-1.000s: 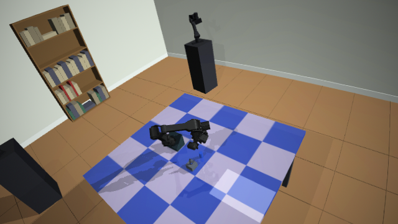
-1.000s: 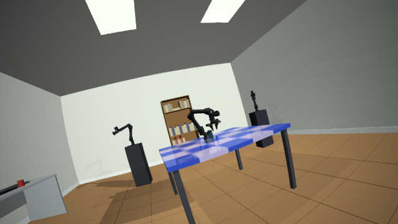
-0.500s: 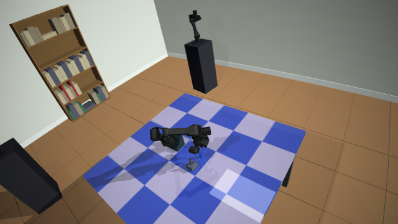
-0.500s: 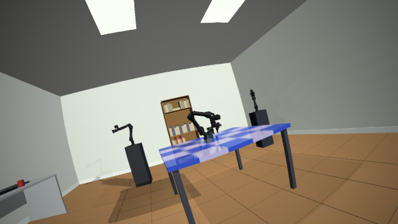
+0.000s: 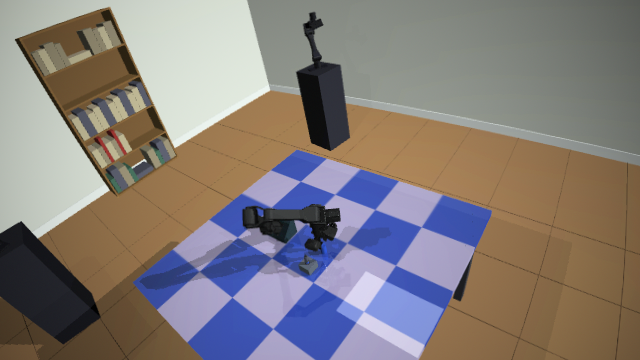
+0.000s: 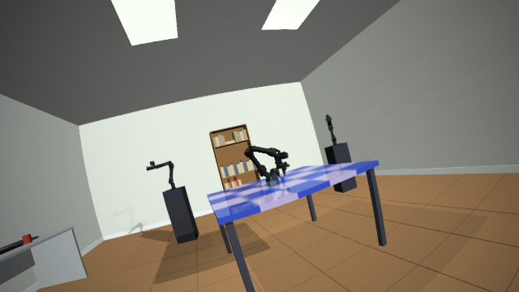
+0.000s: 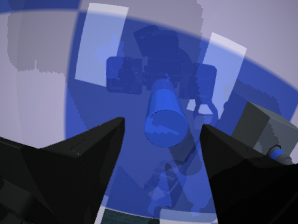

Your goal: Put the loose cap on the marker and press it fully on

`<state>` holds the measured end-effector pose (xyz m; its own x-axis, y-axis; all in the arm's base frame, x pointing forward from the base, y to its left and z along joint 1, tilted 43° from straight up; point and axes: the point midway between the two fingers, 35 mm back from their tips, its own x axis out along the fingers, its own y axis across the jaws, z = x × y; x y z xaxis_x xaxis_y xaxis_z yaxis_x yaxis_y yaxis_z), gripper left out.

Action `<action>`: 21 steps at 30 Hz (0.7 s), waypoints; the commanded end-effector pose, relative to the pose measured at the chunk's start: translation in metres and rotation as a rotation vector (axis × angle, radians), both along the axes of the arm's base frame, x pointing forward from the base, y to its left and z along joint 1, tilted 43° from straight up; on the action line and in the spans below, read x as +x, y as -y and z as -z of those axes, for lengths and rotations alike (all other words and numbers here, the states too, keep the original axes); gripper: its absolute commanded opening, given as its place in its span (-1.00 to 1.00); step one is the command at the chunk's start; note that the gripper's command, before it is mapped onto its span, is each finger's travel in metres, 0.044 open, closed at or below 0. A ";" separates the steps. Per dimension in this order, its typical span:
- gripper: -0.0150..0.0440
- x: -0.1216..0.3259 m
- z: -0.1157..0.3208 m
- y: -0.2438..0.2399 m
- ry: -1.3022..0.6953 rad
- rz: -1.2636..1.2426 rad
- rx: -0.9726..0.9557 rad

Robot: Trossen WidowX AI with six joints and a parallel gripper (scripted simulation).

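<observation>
Blue, smooth and upright at center of the wrist view — a glossy round-topped cap [image 5: 324, 249] [image 7: 166, 125], between jaws standing open, gripping nothing.

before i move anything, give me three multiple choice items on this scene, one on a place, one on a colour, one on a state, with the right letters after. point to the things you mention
1. In the wrist view, where is the holder block [image 5: 311, 269] [image 7: 265, 120] from the cap [image 5: 324, 248] [image 6: 283, 179] [image 7: 166, 127]?
A. To its left
B. To its right
C. Directly below it

2. What colour is the cap?
A. Red
B. Yellow
C. Blue

3. How does the tool [image 5: 322, 241] [image 6: 284, 171] [image 7: 164, 127] stand?
A. Open
B. Shut on the cap
C. Shut on nothing

1: B, the grey block sits at the right edge of the wrist view.
2: C, its side and top both show blue.
3: A, the fingers stand apart, with visible gaps on either side of the cap.
</observation>
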<state>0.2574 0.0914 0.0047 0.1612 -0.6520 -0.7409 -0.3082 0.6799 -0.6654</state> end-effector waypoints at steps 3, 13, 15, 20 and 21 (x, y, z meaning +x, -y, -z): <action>0.33 0.002 0.007 0.008 -0.002 -0.003 -0.007; 0.33 0.004 0.019 0.018 -0.002 -0.003 -0.008; 0.33 0.005 0.021 0.021 -0.002 -0.002 -0.008; 0.33 0.005 0.025 0.025 -0.002 -0.002 -0.009; 0.33 0.005 0.026 0.025 -0.002 -0.002 -0.009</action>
<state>0.2626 0.0692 -0.0190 0.1609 -0.6540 -0.7392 -0.3074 0.6785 -0.6672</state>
